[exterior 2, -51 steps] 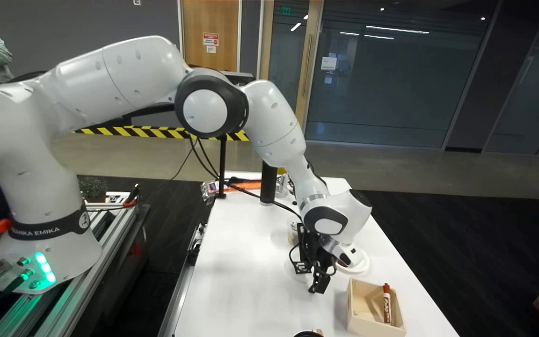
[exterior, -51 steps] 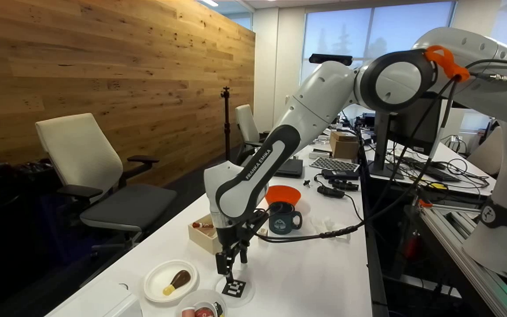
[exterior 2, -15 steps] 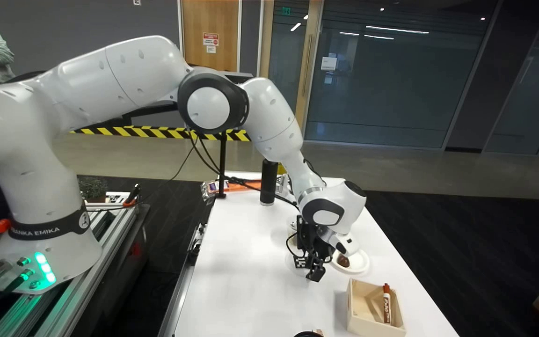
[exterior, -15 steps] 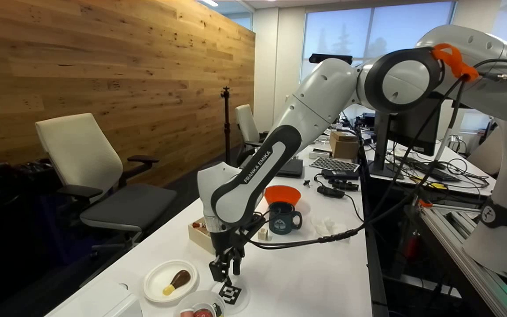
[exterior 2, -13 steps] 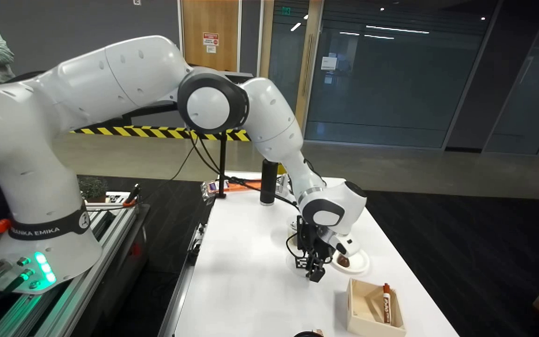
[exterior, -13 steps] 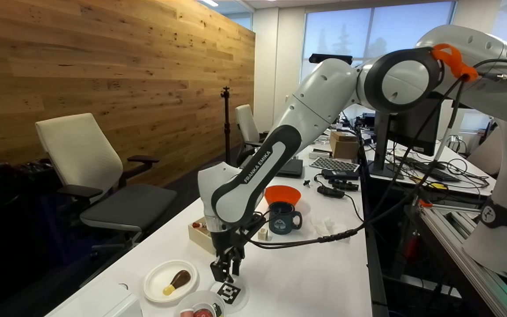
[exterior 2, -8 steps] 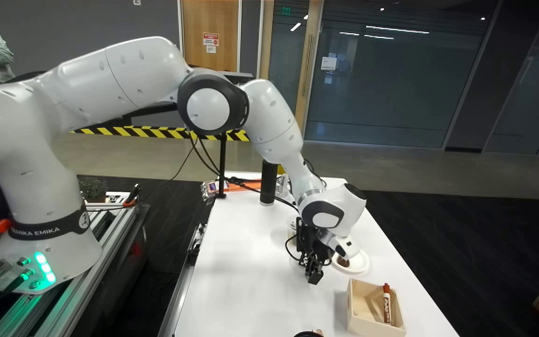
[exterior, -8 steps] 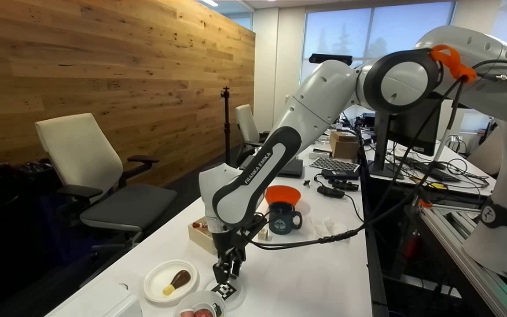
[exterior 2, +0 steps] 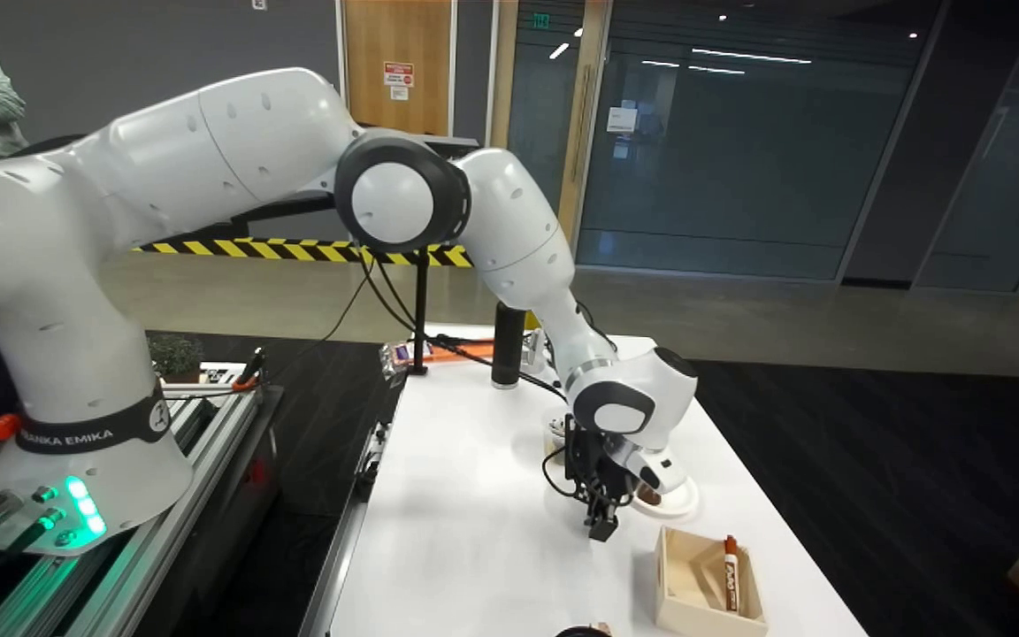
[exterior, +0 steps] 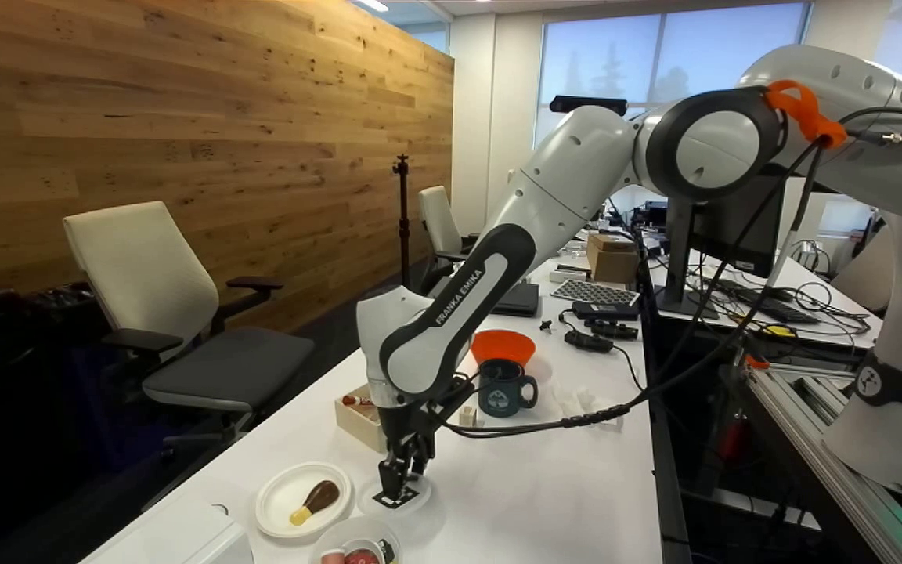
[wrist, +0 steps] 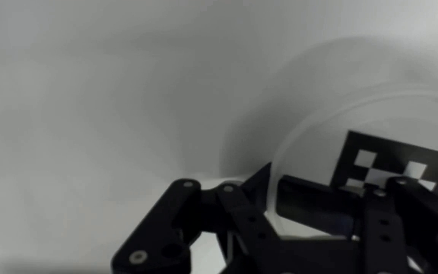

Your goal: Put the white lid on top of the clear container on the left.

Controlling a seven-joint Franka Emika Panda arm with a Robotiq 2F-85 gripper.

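My gripper (wrist: 274, 192) is shut on the rim of the white lid (wrist: 378, 152), which passes between its fingertips in the wrist view. The lid bears a black-and-white square mark and casts a round shadow on the table, so it appears raised. In an exterior view the lid (exterior: 404, 502) shows below the gripper (exterior: 402, 479), its mark partly covered by a finger. Just in front of it stands the clear container (exterior: 322, 540), with reddish things inside, cut off by the bottom edge. In an exterior view the arm partly covers the container (exterior 2: 555, 449) and hides the lid.
Beside the container lies a white dish (exterior: 277, 501) with a brown and yellow lump. A tan wooden box (exterior 2: 682, 606) holds a marker. Farther back are a dark mug (exterior: 502, 395) and an orange bowl (exterior: 503, 345). A white box (exterior: 177, 540) stands at the near edge.
My gripper has closed on the lid's rim. In an exterior view the lid has moved up and slightly left, its mark now looking flatter. The container and dish have not moved.
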